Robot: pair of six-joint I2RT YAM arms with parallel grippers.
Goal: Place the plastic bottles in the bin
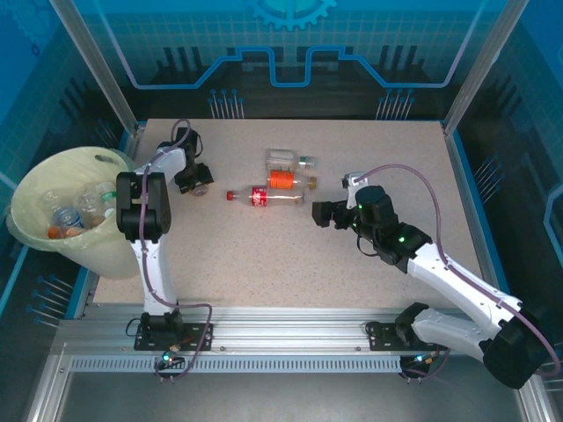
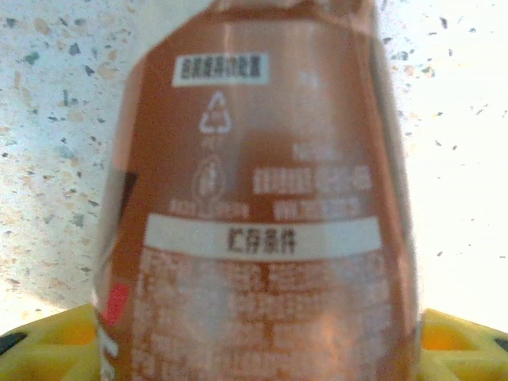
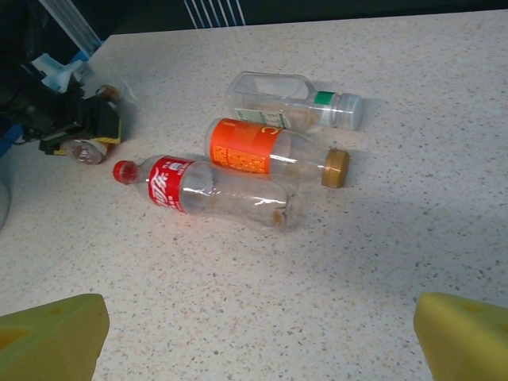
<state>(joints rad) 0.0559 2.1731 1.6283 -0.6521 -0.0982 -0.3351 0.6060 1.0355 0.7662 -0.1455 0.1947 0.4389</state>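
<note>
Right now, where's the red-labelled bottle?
In the top view the red-labelled bottle lies on its side mid-table, just nearer the arms than the orange-labelled bottle, cap toward the left gripper.

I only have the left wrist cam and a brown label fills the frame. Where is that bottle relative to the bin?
Observer: In the top view, the left gripper is shut on the brown-labelled bottle down at table level. It is a short way from the bin, which stands off the table's left edge.
Operator: Any other bottles on the table?
Observer: Three lie mid-table: the red-labelled bottle, the orange-labelled bottle and the green-banded bottle.
</note>
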